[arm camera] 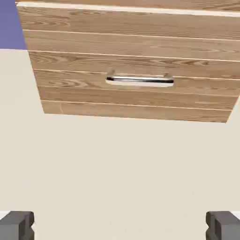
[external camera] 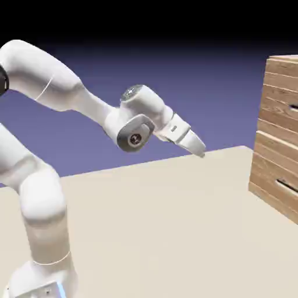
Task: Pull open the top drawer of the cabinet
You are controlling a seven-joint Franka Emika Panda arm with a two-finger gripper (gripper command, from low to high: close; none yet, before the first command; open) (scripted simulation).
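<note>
Exterior view: gripper [external camera: 199, 150] well short of cabinet [external camera: 278, 134] at far right, above table [external camera: 174, 221]; drawer handles partly in sight. Hand view only: silvery handle [arm camera: 139, 80] on plank drawer front [arm camera: 131, 61], which drawer unclear; fingertips [arm camera: 17, 225] spread wide, empty.

You have a table [external camera: 174, 221] in plain pale beige, smooth and without markings. In the exterior view its surface spreads across the lower half of the frame, and its far edge slants upward toward the right. Behind it you see the backdrop [external camera: 192, 75], blue-violet just above that edge and darkening to near black along the top. In the hand view the table [arm camera: 117, 164] fills the lower half, evenly lit, and a strip of it climbs the left side. There it meets a small patch of the backdrop [arm camera: 9, 28] in the top left corner, a flat violet.
</note>
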